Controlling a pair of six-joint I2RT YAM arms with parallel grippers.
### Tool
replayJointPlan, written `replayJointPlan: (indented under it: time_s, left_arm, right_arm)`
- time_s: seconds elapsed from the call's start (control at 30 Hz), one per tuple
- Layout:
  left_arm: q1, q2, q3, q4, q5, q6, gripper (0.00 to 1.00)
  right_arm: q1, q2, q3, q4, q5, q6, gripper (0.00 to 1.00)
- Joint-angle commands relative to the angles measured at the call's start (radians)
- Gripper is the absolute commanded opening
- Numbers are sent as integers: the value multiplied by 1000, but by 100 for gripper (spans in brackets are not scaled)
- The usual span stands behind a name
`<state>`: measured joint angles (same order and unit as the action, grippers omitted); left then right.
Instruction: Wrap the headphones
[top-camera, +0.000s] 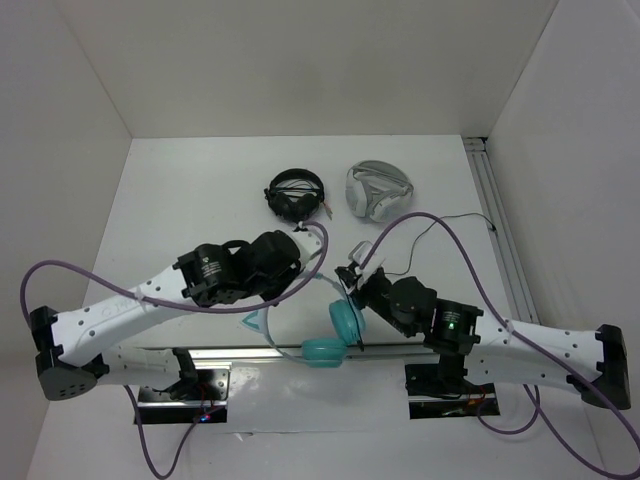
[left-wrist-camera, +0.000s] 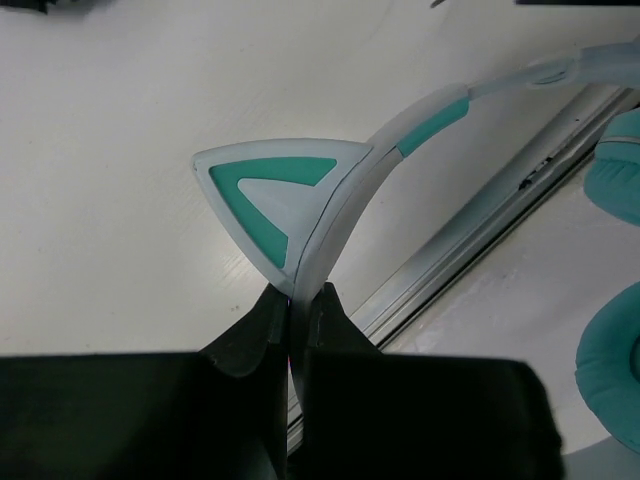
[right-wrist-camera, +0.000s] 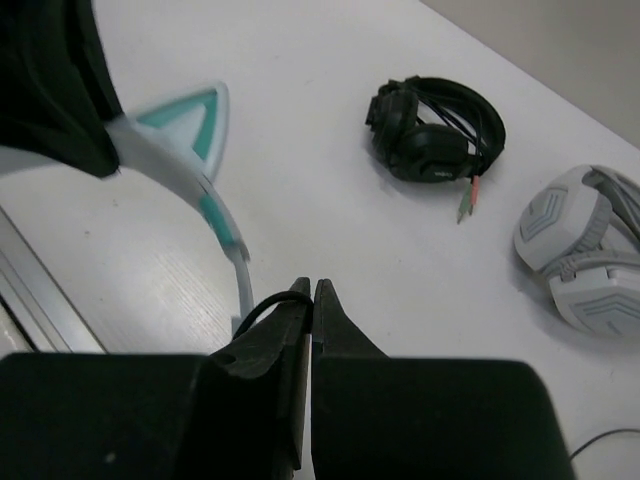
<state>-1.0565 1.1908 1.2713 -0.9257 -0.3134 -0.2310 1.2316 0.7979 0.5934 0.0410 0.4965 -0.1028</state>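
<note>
The left hand (left-wrist-camera: 297, 300) is clamped on the headphones (left-wrist-camera: 345, 190) at the headband, which arcs away rightward to the cups near the right hand (right-wrist-camera: 312, 290), itself closed tight with the black cable (right-wrist-camera: 256, 308) perhaps pinched.

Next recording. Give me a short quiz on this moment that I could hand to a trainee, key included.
1. True or false: the left gripper is shut on the pale headband of the teal headphones.
2. How many other headphone sets lie on the table? A) one B) two C) three
3. Fill in: in the top view, the white-grey headphones lie to the ___ of the black headphones.
Key: 1 true; 2 B; 3 right.
</note>
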Motion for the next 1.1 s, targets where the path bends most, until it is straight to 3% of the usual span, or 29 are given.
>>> replayJointPlan:
  time_s: [0.0, 0.17, 0.4, 0.5, 0.57, 0.7, 0.93, 1.07]
  left_arm:
    - [-49, 35, 8, 90, 152, 39, 0]
    - [-73, 91, 17, 80, 132, 39, 0]
    - [-73, 46, 26, 71, 152, 50, 0]
    - [-73, 10, 26, 80, 200, 50, 0]
    - [-73, -20, 26, 80, 209, 59, 0]
    - [-73, -60, 17, 99, 240, 68, 0]
    - [-82, -115, 8, 119, 284, 87, 0]
    - [-82, -115, 8, 119, 284, 76, 0]
  right_arm:
    - [8, -37, -3, 85, -50, -43, 3]
    - [8, -37, 22, 74, -85, -52, 4]
    - [8, 34, 22, 65, -95, -52, 11]
    - [-3, 34, 3, 86, -108, -43, 17]
    - [-15, 34, 3, 96, -145, -43, 30]
    - [-58, 34, 3, 105, -217, -43, 41]
    - [-112, 46, -18, 180, -263, -22, 42]
    - [-165, 26, -53, 243, -379, 4, 51]
